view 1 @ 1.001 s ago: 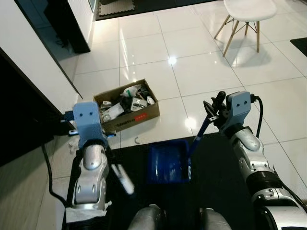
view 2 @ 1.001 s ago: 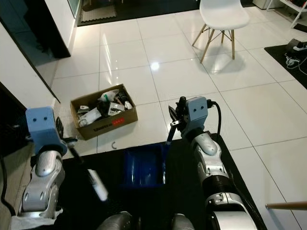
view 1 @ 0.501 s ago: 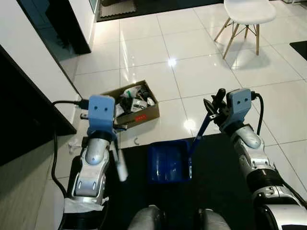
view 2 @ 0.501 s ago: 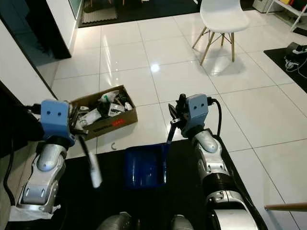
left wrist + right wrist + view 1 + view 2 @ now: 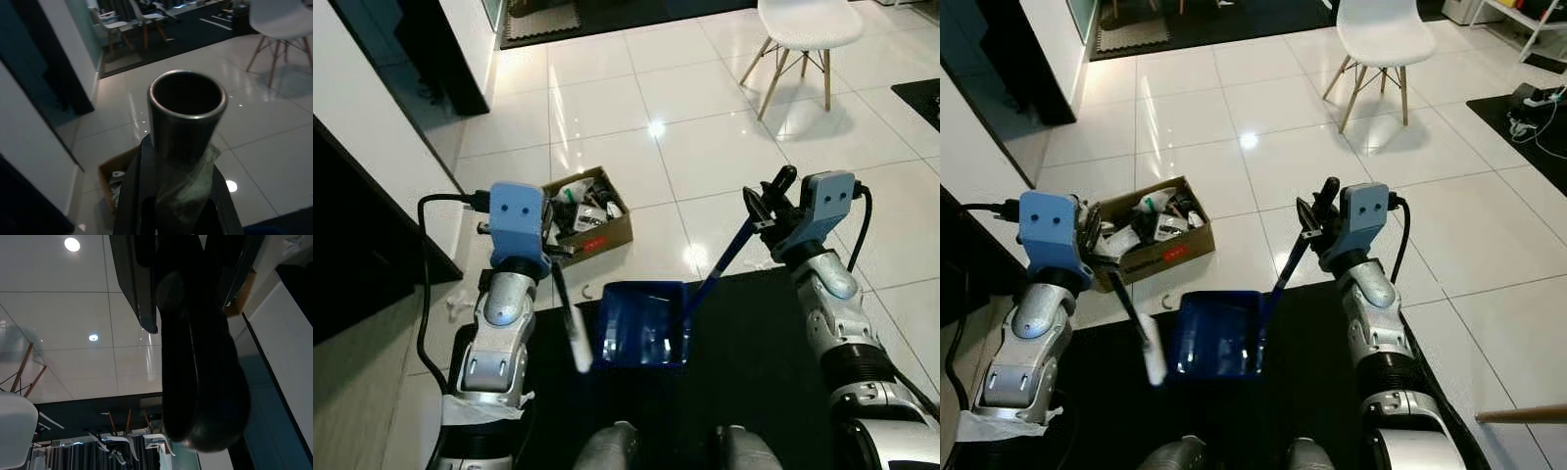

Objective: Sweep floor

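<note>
My left gripper [image 5: 554, 247] is shut on a dark brush handle [image 5: 566, 304] that slants down to a white end [image 5: 579, 354] just left of the dustpan. In the left wrist view the handle's open metal tube end [image 5: 187, 105], wrapped in tape, sits clamped between the black fingers [image 5: 133, 196]. My right gripper [image 5: 767, 203] is shut on the black grip [image 5: 195, 357] of the blue dustpan's long handle [image 5: 720, 264]. The blue dustpan [image 5: 641, 323] rests at the black mat's front edge, with its mouth towards the brush.
A cardboard box [image 5: 597, 235] full of rubbish stands on the white tiles beyond the dustpan. A small curved scrap [image 5: 1166, 302] lies between box and pan. A black mat [image 5: 754, 372] lies underfoot. A dark cabinet [image 5: 352, 245] runs along the left; a white chair [image 5: 803, 24] stands far right.
My left arm has lifted and swung the brush forward, bringing its white end rightward close to the dustpan. The dustpan has shifted slightly left and turned a little.
</note>
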`<state>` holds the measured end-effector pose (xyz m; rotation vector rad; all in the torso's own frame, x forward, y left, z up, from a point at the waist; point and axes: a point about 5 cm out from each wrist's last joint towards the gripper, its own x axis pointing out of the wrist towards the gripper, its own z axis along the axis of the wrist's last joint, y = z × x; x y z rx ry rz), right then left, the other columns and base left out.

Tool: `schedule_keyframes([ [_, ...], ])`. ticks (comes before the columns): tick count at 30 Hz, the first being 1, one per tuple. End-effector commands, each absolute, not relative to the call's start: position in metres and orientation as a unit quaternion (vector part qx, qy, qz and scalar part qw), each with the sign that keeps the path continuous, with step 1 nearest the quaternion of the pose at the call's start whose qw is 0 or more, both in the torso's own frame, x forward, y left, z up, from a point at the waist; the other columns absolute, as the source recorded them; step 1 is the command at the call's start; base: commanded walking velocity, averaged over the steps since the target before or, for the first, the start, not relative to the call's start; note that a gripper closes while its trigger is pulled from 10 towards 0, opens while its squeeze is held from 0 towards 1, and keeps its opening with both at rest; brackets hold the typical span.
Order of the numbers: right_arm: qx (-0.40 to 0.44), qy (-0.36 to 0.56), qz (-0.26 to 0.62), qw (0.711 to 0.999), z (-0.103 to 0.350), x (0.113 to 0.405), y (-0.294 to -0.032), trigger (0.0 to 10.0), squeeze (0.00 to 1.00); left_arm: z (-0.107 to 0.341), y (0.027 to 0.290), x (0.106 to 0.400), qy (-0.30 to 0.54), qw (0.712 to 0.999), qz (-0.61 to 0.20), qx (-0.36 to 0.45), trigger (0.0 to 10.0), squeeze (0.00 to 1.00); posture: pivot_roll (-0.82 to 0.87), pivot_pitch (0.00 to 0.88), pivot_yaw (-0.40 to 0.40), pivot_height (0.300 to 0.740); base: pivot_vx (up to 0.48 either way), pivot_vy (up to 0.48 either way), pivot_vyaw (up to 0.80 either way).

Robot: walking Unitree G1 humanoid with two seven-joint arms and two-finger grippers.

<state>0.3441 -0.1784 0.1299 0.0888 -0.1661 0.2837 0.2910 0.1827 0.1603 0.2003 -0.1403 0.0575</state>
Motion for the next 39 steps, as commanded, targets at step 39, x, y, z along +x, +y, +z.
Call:
schedule_keyframes([
  [39,0.058,-0.101,0.151,0.982,0.14,0.343,-0.175,10.0,0.0,0.173,0.173,0.298,-0.097,0.991,0.001,0.094,10.0,0.0,0.03,0.029,0.072,0.74,0.0,0.341,0.0],
])
